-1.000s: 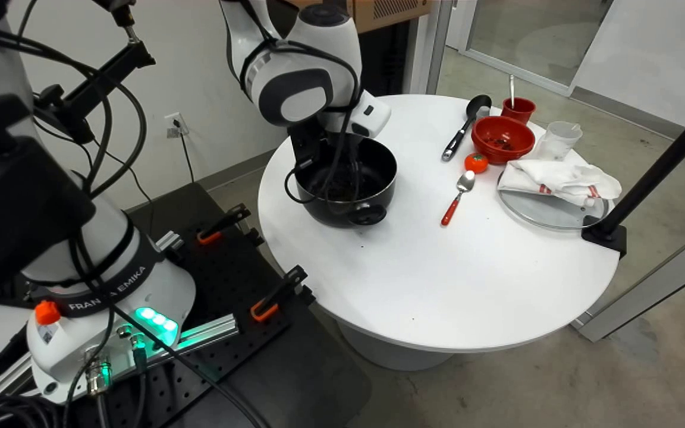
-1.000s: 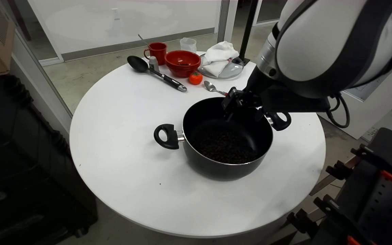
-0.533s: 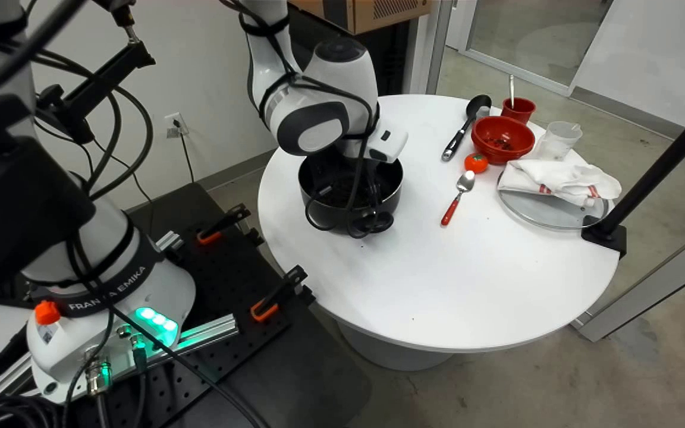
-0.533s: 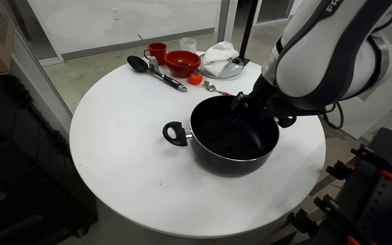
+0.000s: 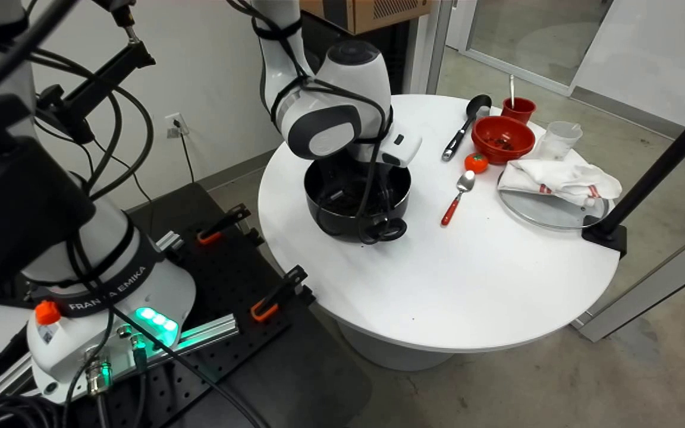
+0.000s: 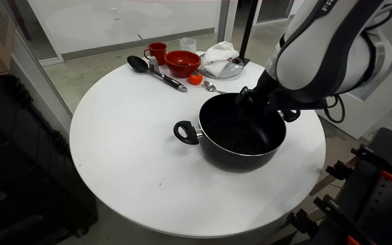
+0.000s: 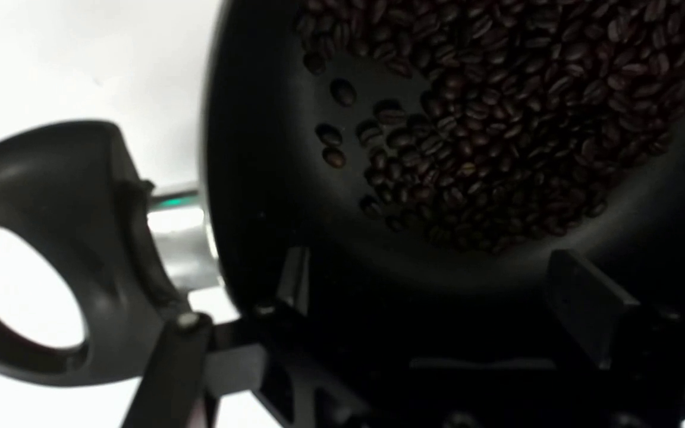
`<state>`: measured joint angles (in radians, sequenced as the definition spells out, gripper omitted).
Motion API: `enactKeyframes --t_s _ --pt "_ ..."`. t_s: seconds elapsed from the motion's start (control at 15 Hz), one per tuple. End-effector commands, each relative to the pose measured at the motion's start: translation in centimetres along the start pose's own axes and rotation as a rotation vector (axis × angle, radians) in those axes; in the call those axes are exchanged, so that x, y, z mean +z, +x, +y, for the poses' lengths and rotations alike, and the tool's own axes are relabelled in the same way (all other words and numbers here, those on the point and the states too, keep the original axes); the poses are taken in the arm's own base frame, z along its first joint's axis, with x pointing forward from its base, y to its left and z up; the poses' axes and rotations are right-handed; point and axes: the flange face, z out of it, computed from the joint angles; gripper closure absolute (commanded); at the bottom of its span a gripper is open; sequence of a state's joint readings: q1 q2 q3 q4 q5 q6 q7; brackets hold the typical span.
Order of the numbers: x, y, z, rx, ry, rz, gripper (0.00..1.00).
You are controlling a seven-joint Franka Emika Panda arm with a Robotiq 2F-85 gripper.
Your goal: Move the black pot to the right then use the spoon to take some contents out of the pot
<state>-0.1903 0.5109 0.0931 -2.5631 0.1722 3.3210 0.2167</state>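
The wide black pot [image 5: 342, 224] [image 6: 240, 161] stands upright on the round white table, dark coffee beans [image 7: 527, 119] across its floor. Reaching down over its rim, my gripper [image 7: 437, 276] [image 6: 245, 102] has its fingertips within the pot. Its fingers [image 7: 589, 303] are spread wide apart with nothing between them; whether one presses the pot wall is too dark to tell. A loop handle [image 7: 51, 196] of the pot fills the left of the wrist view. The spoon [image 5: 451, 211] with the red handle lies right of the pot in an exterior view; elsewhere only its metal head [image 6: 210, 86] shows.
Behind the spoon are a tomato [image 5: 475, 162], red bowls [image 5: 504, 135], a red mug [image 5: 518, 110] and a black ladle-like utensil [image 5: 455, 142]. A glass lid [image 5: 547, 219] with a white cloth [image 5: 556, 178] lies by a black post [image 5: 646, 160]. Table edge is near the pot.
The pot has slid across the table to the right in both exterior views, closer to the spoon. My gripper has travelled along with it, still open. The spoon has not moved.
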Motion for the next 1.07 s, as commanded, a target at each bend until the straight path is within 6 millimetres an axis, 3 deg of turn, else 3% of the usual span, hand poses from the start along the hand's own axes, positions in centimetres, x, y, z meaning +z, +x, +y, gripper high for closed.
enactKeyframes --t_s 0.0,0.6,0.73,0.8,0.87,1.0 --pt "-2.0 1.8 1.2 -0.003 -0.019 0.010 0.00" --pt "-4.6 8.0 5.8 0.030 -0.108 0.099 0.00" --pt "-5.3 8.9 5.8 0.070 -0.113 0.150 0.00" --pt "-6.1 9.7 4.8 0.105 -0.093 0.189 0.00" --pt "-5.2 8.7 6.1 0.072 -0.108 0.141 0.00" --pt "-5.7 9.5 5.3 0.083 -0.099 0.169 0.00"
